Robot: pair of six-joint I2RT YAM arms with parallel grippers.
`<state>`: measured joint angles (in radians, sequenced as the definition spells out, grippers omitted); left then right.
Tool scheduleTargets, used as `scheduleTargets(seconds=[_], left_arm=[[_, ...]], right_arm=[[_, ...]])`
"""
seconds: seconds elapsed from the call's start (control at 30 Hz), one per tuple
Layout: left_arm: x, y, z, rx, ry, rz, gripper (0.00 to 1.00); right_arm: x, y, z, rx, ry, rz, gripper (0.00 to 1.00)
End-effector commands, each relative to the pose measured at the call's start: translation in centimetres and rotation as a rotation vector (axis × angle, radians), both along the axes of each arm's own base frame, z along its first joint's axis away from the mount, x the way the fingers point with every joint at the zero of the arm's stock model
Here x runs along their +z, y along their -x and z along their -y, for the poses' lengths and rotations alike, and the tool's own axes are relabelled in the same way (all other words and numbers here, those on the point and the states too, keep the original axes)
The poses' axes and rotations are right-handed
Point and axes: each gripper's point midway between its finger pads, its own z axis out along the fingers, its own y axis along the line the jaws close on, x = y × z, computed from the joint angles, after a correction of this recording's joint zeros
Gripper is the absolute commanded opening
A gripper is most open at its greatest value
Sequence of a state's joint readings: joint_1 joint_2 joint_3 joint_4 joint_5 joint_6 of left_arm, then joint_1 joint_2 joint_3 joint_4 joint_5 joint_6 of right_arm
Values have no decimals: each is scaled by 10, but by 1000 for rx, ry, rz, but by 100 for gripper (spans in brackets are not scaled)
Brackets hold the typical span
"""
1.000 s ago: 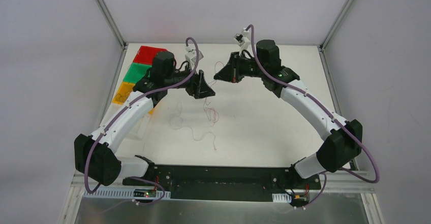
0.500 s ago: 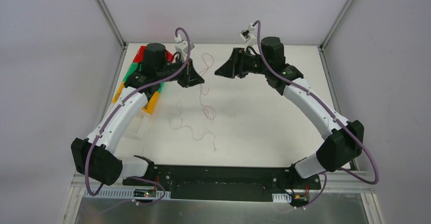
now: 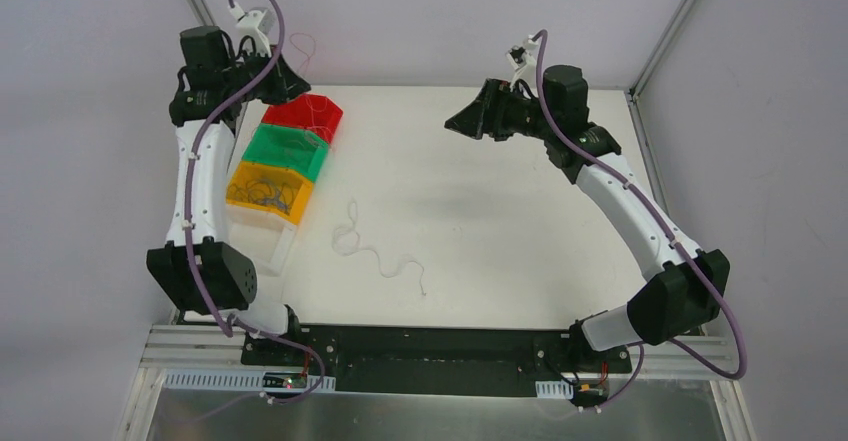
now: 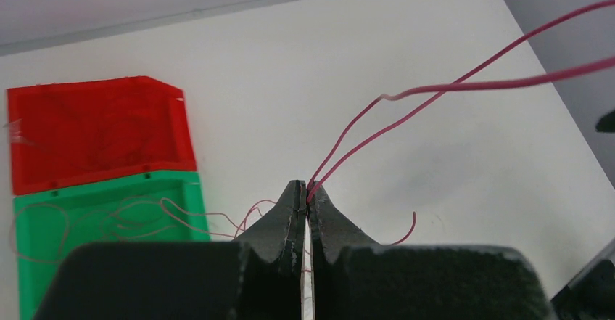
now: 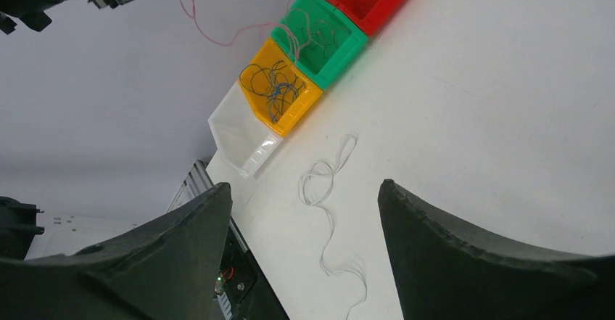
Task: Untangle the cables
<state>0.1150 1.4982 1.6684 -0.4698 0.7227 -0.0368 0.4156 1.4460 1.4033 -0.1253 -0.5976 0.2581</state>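
Observation:
My left gripper [image 4: 307, 186] is shut on a thin red cable [image 4: 464, 85], whose two strands run up and to the right from the jaw tips. In the top view this gripper [image 3: 296, 85] is raised at the far left, above the red bin [image 3: 303, 118]. A white cable [image 3: 366, 247] lies in loose curls on the table's near middle. My right gripper [image 3: 452, 122] hangs open and empty above the far middle of the table. Between its fingers its own view shows the white cable [image 5: 324, 183] far below.
A row of bins lies along the left edge: red, green [image 3: 286, 151], orange [image 3: 266, 187] with dark wires inside, and a clear one [image 3: 258, 248] nearest. Thin wires lie in the green bin [image 4: 109, 236]. Frame posts stand at both far corners.
The left arm took the red cable from the right gripper in the air and swung up and left with it to above the bins. The right gripper opened, let the cable go and drew back right.

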Motion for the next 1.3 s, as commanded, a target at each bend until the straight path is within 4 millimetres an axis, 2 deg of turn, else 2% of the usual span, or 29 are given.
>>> scheduleTargets(seconds=[0.0, 0.13, 0.33, 0.4, 0.5, 0.63, 0.77, 0.97, 1.27], left_arm=[[0, -26, -50, 108, -27, -13, 0], [-15, -44, -92, 187, -90, -17, 0], [-72, -66, -147, 237, -205, -67, 0], [-89, -73, -157, 229, -206, -79, 0], [-116, -78, -164, 197, -241, -100, 0], [-152, -74, -163, 120, -301, -119, 0], [-189, -77, -173, 94, -409, -162, 0], [-236, -74, -176, 19, -545, -213, 0], [-284, -77, -197, -56, -739, -267, 0]], right_arm=[[12, 5, 7, -16, -4, 40, 77], [10, 8, 7, -11, -3, 34, 77], [6, 9, 9, -15, 5, 23, 77], [4, 10, 9, -10, 9, 17, 77], [2, 11, 9, -8, 19, 13, 77], [-3, 12, 11, -10, 36, 6, 78], [-8, 14, 13, -7, 50, -12, 77], [-16, 16, 14, -1, 78, -38, 78], [-23, 15, 15, -4, 100, -70, 77]])
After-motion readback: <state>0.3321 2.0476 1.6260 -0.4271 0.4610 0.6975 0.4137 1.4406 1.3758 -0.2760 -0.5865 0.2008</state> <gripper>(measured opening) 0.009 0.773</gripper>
